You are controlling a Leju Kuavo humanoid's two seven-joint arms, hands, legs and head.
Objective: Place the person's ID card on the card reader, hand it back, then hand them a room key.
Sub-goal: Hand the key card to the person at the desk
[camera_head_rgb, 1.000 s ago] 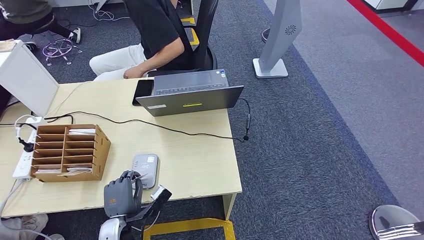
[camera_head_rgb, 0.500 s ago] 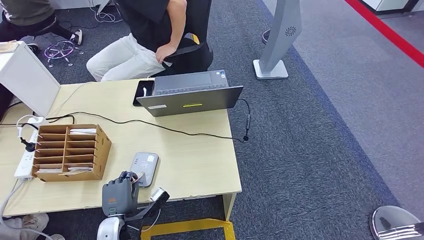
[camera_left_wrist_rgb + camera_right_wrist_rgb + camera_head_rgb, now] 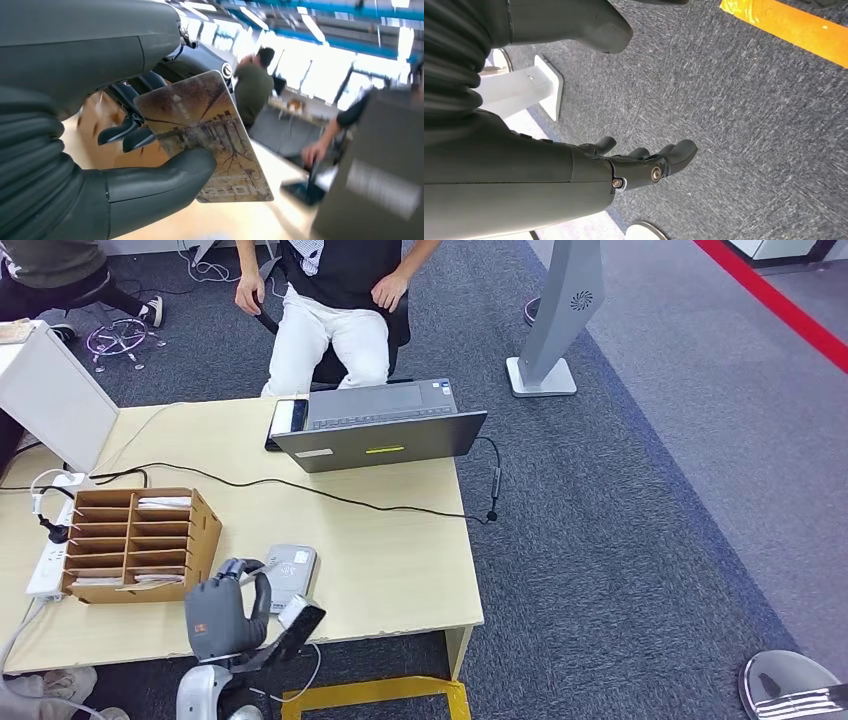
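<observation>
The card [image 3: 205, 135] is brown with a tree picture. The robot hand [image 3: 225, 615] is dark grey. The tabletop [image 3: 390, 560] is light wood. The card reader [image 3: 292, 575] is grey. The floor [image 3: 620, 540] is dark grey carpet.

Desk clutter beyond the hand

A wooden sorter [image 3: 140, 543] sits just left of the hand; a grey laptop [image 3: 380, 427] lies well ahead (black cable [image 3: 330, 495] trailing between), a power strip [image 3: 50, 540] further left.

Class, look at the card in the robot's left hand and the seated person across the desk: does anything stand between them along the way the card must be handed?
The left hand holds the card at the near edge of the desk. Between it and the person lie a black cable and the laptop at the far edge. To the laptop's left, a phone.
</observation>
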